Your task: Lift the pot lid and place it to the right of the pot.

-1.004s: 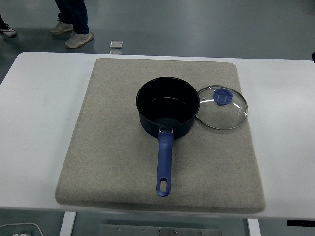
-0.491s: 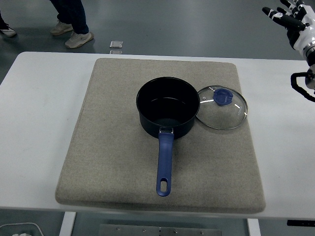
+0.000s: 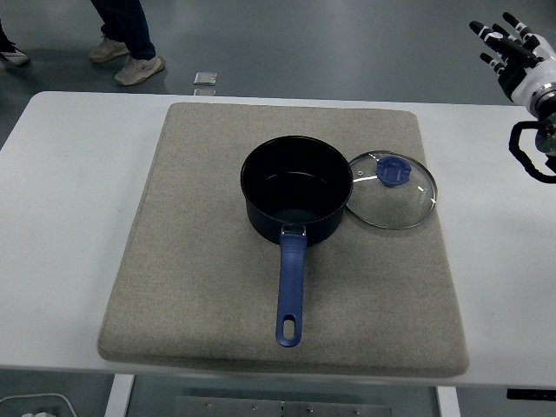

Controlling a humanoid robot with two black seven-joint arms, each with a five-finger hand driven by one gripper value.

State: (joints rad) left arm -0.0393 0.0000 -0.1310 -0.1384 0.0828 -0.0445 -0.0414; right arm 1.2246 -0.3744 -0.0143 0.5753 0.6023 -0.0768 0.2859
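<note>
A dark blue pot (image 3: 295, 188) with a long blue handle (image 3: 290, 291) stands uncovered in the middle of a grey mat (image 3: 200, 261). Its glass lid (image 3: 393, 188), with a blue knob (image 3: 393, 170), lies flat on the mat just right of the pot, its rim touching the pot's side. My right hand (image 3: 508, 48) is raised at the top right edge, far from the lid, with its fingers spread and nothing in them. No left arm shows.
The mat covers most of the white table (image 3: 61, 217). A person's legs and shoes (image 3: 126, 52) stand on the floor beyond the table's far left, near a small object (image 3: 205, 79) on the floor.
My right hand came into view at the top right edge and has drifted slightly right and down. Pot and lid have not moved.
</note>
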